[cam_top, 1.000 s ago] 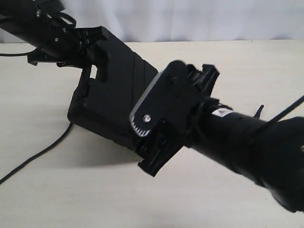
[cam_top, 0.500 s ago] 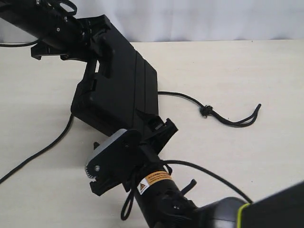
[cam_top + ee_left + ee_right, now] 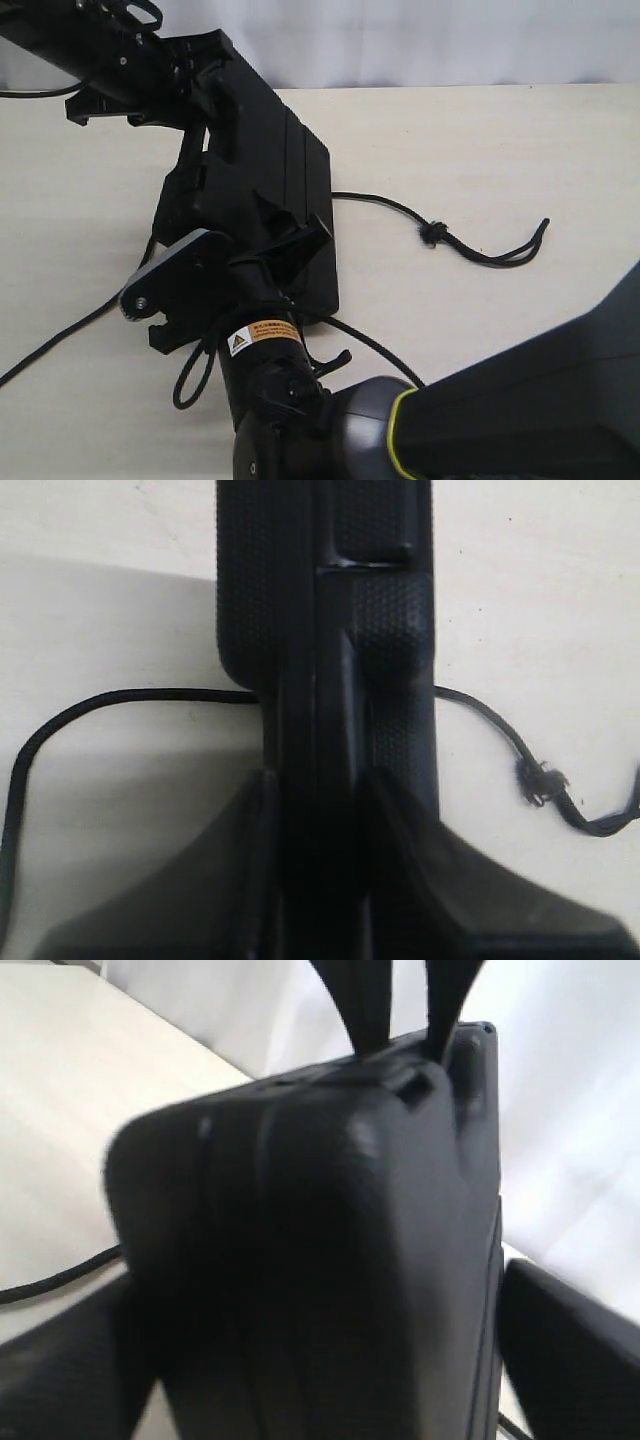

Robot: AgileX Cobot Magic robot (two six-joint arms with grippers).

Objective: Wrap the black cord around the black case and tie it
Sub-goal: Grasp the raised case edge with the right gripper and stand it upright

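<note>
In the exterior view, the black case (image 3: 265,170) stands tilted on the pale bench (image 3: 500,140), its handle end raised and its far end low. The left gripper (image 3: 205,90) is at the case's raised handle end with its jaws clamped on it. The right gripper (image 3: 285,245) is at the case's low end, jaws spread to either side of that corner. The black cord (image 3: 385,205) comes out from behind the case on its right edge and lies across the bench. It passes a small knot (image 3: 432,233) and ends in a doubled loop (image 3: 510,255) well apart from the case. Another stretch of cord leaves the opposite side of the case and trails off the frame.

In the left wrist view, the left gripper (image 3: 320,780) pinches the narrow edge of the case (image 3: 330,630), one finger pressed against each face. The cord (image 3: 150,692) meets the case on both sides at the same level. The knot (image 3: 535,780) lies on the bench (image 3: 520,600), near the case.

In the right wrist view, the case (image 3: 300,1240) fills the space between the jaws of the right gripper (image 3: 315,1280). They straddle it, and a bright gap shows between one finger and the case. The left gripper's fingers (image 3: 360,1000) grip the case's far end. A bit of cord (image 3: 50,1282) lies on the bench (image 3: 80,1060) beside the case.
</note>
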